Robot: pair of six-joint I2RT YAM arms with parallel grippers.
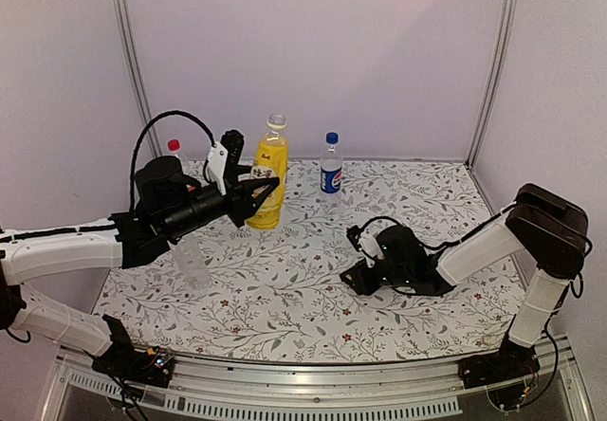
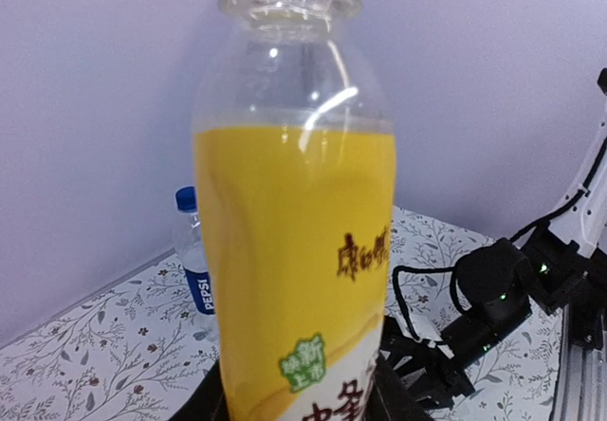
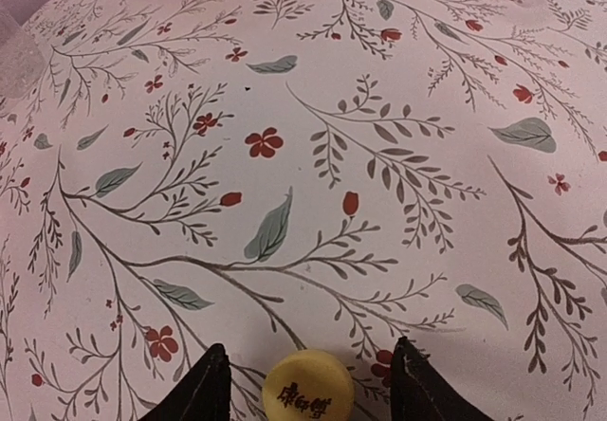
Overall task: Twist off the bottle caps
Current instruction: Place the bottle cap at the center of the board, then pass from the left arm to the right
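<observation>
Left wrist view first: we see the yellow bottle (image 2: 294,269) upright and filling the picture, with the dark fingers (image 2: 211,404) of the left gripper (image 1: 260,196) pressed to either side of its lower label. That gripper is clamped on the bottle, low on its body. At the bottle's mouth there is a pale yellow band, cut by the top edge; cap or ring, we cannot tell. From above, the left arm (image 1: 66,250) comes in from the left edge. Its white forearm lies low and near level, and the wrist points right and toward the back wall, so the gripper meets the bottle from the side. The bottle is held in the air above the flowered table cloth (image 1: 285,307), left of the middle.

The right gripper (image 3: 307,350) has its jaws apart, low over the cloth. Between its fingertips lies a pale yellow cap (image 3: 307,391), top up, with a gap on each side; neither finger touches it. The right arm (image 1: 479,247) rises from the near right corner, folds at a high elbow and slopes down toward the middle of the table.

The blue-label bottle (image 1: 331,167) stands right of the yellow one, apart from it, with its blue cap on. We see the red-capped bottle (image 1: 174,148) behind the left arm, and the plain clear bottle (image 1: 193,262) is partly hidden by that arm's wrist.
</observation>
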